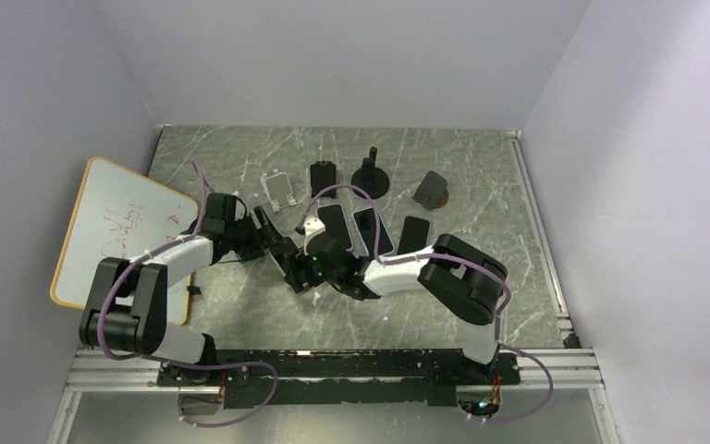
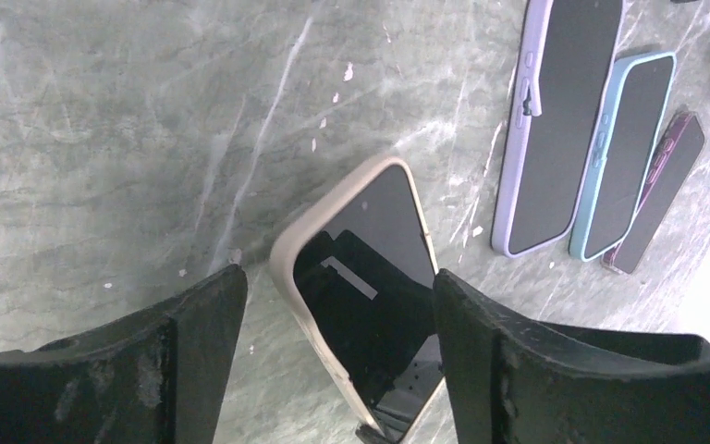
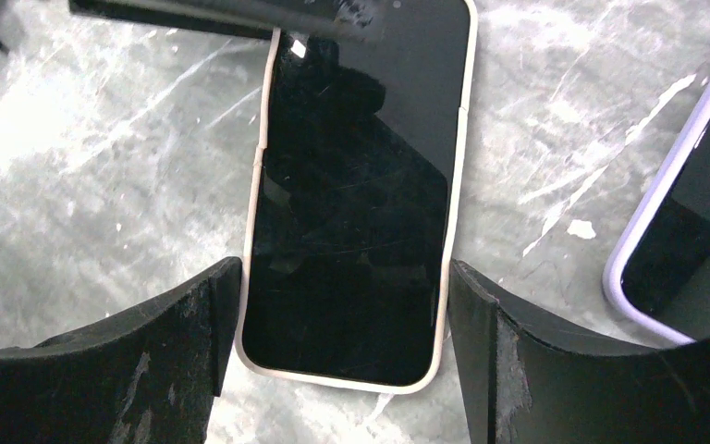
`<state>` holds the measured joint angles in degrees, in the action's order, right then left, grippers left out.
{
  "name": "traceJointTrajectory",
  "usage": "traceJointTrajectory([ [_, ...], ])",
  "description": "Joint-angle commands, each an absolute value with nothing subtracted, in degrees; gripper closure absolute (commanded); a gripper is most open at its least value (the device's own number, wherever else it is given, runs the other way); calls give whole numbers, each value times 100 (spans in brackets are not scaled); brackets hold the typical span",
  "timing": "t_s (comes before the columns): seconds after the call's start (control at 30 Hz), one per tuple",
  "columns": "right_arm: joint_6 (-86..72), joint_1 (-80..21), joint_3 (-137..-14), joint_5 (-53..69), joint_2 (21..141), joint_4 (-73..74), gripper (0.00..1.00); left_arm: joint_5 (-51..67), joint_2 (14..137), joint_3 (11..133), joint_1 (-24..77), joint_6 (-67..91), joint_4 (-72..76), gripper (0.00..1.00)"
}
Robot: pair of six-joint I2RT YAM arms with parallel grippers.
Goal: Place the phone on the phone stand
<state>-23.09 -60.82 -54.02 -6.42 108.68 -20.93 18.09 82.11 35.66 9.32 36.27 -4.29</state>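
Phone (image 3: 351,203), beige case, screen up, flat on the table (image 1: 481,166) left of frame centre in the top view. It's mostly hidden there under both wrists.

R gripper (image 3: 342,268): fingers spread wide, straddling the phone's near end, pads (image 3: 226,305) flush w/ both long edges. Can't tell if actually clamped or just touching.

L gripper (image 2: 337,277): fingers apart, nothing held. It's over the phone's other end. There's a clear gap on the left side in the L wrist view, and the right finger (image 2: 462,314) is close to the case edge.

3 other phones lie in a row just right of centre, side by side: lilac case (image 2: 559,129), blue case (image 2: 624,148), dark purple (image 2: 656,190).

Stands sit in a row in the upper middle of the top view, apart from the phone: clear stand (image 1: 280,190), flat black stand (image 1: 324,176), round-base stand (image 1: 371,176), wedge stand (image 1: 432,190). No phone on any of them.

Whiteboard (image 1: 111,222) at the left edge, partly off the table.
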Motion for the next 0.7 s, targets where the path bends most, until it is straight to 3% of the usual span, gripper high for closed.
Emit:
traceJointTrajectory([
  [0.0,-2380,-6127,-5139,-353,10581,-2354,67,1562,8271,3476,932,3979,-126,19],
  [0.13,-2373,-6117,-5037,-181,10474,-2538,67,1525,8331,3382,932,4082,-47,16],
  [0.4,-2380,-6124,-4966,121,10380,-2784,66,2040,8332,2833,932,4769,1008,22],
  [0.67,-2392,-6124,-4878,11,10286,-2930,66,2256,8083,2740,931,4956,878,32],
])
